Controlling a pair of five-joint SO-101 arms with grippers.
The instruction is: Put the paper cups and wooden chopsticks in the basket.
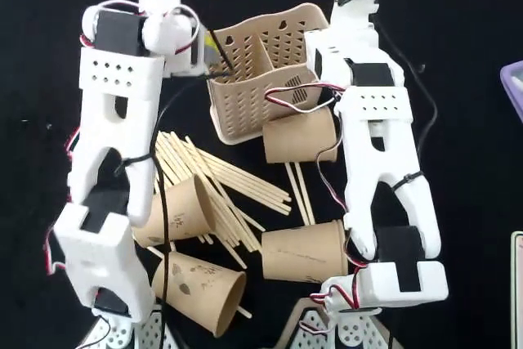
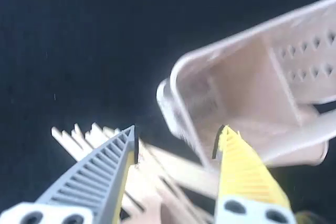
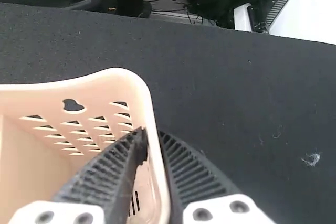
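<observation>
From above, a tan basket (image 1: 245, 104) with a dividing wall stands upright toward the far side of the black desk (image 1: 458, 161), between the two arms. The left arm (image 1: 114, 153) stretches up along one side, with the left jaws near the basket's corner. The right arm (image 1: 380, 145) runs along the other side, its far end over the basket's rim. Four paper cups lie on their sides. One cup (image 1: 298, 138) touches the basket's near wall. A second cup (image 1: 304, 252) lies nearer the right arm's base. A third cup (image 1: 176, 212) is partly under the left arm, and a fourth cup (image 1: 198, 282) sits just below it. A loose heap of chopsticks (image 1: 229, 185) fans out between the cups, and some are pinned under the third one.

In the left wrist view, the left jaws, one grey and one yellow, are spread wide with nothing between them. They hang over the chopsticks (image 2: 157, 166), close to a rounded corner of the basket (image 2: 247, 93).

In the right wrist view, the right jaws are black and pinch the basket (image 3: 79, 108) by its wall. One jaw is inside and one outside, at a rounded corner. The desk (image 3: 236, 87) stretches beyond it.
</observation>
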